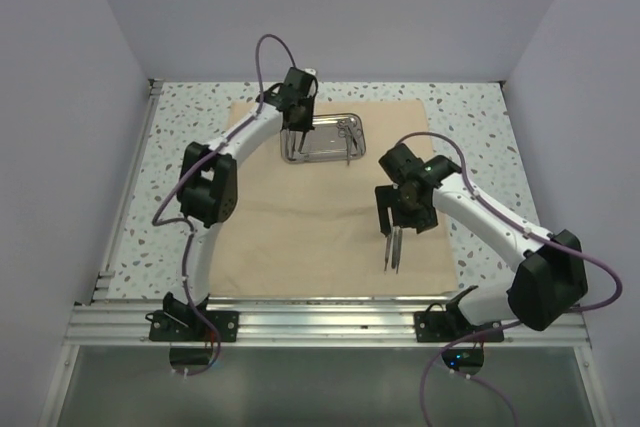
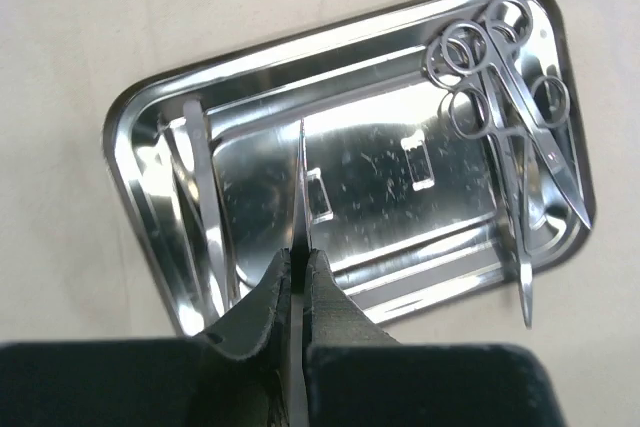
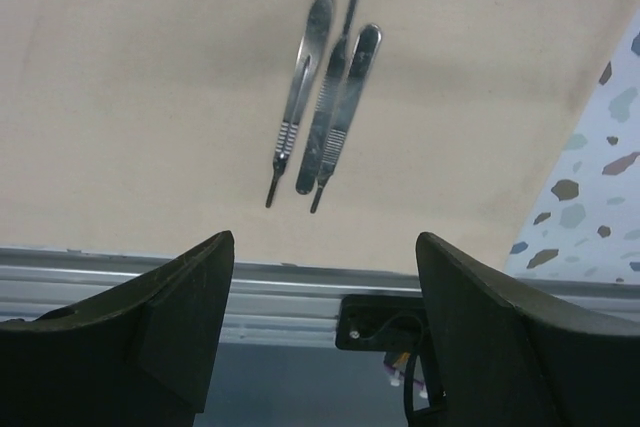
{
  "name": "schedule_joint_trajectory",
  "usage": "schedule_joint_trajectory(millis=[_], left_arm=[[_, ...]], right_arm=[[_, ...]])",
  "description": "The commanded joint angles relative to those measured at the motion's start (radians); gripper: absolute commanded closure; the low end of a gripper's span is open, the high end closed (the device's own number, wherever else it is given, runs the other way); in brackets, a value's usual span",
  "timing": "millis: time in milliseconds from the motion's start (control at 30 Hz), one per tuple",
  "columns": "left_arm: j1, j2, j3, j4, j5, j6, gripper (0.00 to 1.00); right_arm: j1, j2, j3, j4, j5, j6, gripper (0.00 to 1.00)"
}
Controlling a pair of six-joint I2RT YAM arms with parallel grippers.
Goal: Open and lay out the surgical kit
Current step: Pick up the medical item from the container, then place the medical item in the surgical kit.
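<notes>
Two arms: the left arm [image 1: 236, 147] stretches toward 12 o'clock, elbow raised; the right arm [image 1: 490, 219] bends in toward 4 o'clock of the cloth [image 1: 300, 232].
Left gripper [image 2: 298, 259]: points down over the tray [image 2: 130, 147]; fingers clenched on a thin instrument [image 2: 301, 177], seen edge-on.
Right gripper [image 3: 322, 242]: fingers spread wide, grasping nothing, hanging above three handles [image 3: 325, 97].
Tray: at 12 o'clock on the cloth; three scissors [image 2: 500, 97] crossed at one end, a flat instrument [image 2: 203, 197] at the other.
Three handles: side by side on the cloth at 4 o'clock.
Surface: speckled table [image 1: 470, 117], metal rail [image 1: 320, 322] at 6 o'clock.
Room: plain pale walls [image 1: 330, 7].
</notes>
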Motion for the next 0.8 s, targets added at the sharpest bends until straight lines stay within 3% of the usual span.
schedule_joint_trajectory(millis=[0,133,300,467,667,767], left_arm=[[-0.006,-0.269,-0.127,-0.008,0.007,0.008,1.0],[-0.013,-0.478,-0.352,-0.022,-0.004,0.014,1.0],[-0.039,-0.796,-0.745,-0.077,-0.047,-0.024,1.0],[-0.059,-1.036,-1.056,-0.116,-0.033,-0.159,1.0],[-0.108,-1.202,-1.25,-0.143,-0.003,-0.312,1.0],[-0.163,-1.204,-1.245,-0.152,-0.039,-0.336,1.0]], right_arm=[[0.001,0.034,0.074,0.058,0.018,-0.044,0.23],[0.001,0.098,0.137,0.082,0.001,-0.078,0.24],[0.001,0.169,0.184,0.115,-0.013,-0.107,0.24],[0.0,0.215,0.223,0.127,-0.039,-0.13,0.24],[0.001,0.239,0.24,0.13,-0.039,-0.144,0.24],[0.0,0.233,0.224,0.133,-0.042,-0.144,0.24]])
